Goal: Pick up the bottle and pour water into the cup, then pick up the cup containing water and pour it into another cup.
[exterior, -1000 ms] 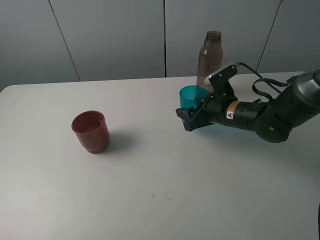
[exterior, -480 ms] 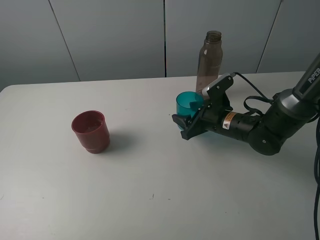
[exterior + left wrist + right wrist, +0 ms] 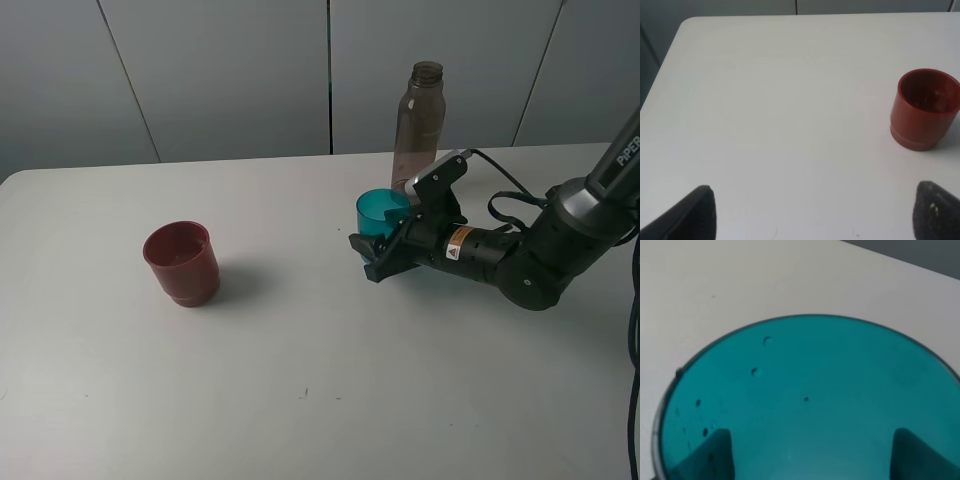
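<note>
Your right gripper (image 3: 372, 256) has its jaws clamped on the teal cup (image 3: 383, 212), just at 7 o'clock of the standing bottle (image 3: 417, 120). Judged: bottle pour done. Remaining: let go of the teal cup; the red cup (image 3: 181, 263) is well apart at 9 o'clock. Left jaws stand wide.

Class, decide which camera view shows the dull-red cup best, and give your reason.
The left wrist view: the dull-red cup appears large, with open mouth, inside and stepped base clear. The exterior high view shows the whole cup, but smaller, alone on the table. The right wrist view misses it.
</note>
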`<action>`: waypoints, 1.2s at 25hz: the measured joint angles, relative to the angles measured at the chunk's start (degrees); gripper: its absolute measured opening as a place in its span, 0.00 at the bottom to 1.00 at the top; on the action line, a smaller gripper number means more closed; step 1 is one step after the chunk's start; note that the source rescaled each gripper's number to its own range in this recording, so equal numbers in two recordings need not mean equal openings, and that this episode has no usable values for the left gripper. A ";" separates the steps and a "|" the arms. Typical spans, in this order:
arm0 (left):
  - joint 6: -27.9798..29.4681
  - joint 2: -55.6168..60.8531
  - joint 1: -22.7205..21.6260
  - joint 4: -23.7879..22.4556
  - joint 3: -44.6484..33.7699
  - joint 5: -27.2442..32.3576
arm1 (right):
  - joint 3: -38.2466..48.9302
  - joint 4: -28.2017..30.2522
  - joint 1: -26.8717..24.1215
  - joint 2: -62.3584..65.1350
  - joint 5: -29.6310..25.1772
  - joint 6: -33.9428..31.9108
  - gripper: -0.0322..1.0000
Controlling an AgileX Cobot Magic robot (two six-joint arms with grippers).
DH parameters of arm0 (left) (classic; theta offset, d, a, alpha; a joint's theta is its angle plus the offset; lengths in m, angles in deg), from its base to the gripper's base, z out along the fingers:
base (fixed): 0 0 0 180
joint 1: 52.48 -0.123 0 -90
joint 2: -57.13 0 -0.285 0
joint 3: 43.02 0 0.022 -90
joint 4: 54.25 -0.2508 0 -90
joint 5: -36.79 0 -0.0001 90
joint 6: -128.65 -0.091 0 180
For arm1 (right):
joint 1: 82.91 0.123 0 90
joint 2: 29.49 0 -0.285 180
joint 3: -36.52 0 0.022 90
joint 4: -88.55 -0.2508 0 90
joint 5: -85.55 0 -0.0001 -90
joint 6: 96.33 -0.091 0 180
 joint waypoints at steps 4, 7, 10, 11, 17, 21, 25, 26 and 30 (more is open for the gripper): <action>0.00 0.00 0.00 0.00 0.00 0.00 | 0.00 0.00 0.00 0.00 0.00 0.00 0.10; 0.13 0.00 0.00 0.00 0.00 0.00 | 0.00 0.11 0.00 0.00 0.00 -0.14 0.10; 0.13 0.00 0.00 0.00 0.00 0.00 | 0.13 0.11 0.00 0.00 -0.51 -1.74 0.68; 0.13 0.00 0.00 0.00 0.00 0.00 | 0.57 0.11 0.00 0.00 -0.51 -2.04 0.86; 0.22 0.00 0.00 0.00 0.00 0.00 | 4.97 -0.48 0.00 2.40 -2.94 -0.59 0.99; 0.22 0.00 0.00 0.00 0.00 0.00 | 8.08 -1.68 0.00 7.90 -11.11 0.25 0.99; 0.22 0.00 0.00 0.00 0.00 0.00 | 11.25 -4.67 0.00 16.19 -23.19 0.46 0.99; 0.22 0.00 0.00 0.00 0.00 0.00 | 11.90 -5.10 0.00 18.44 -25.65 0.57 0.99; 0.22 0.00 0.00 0.00 0.00 0.00 | 12.78 -7.76 0.00 31.06 -36.87 0.20 0.99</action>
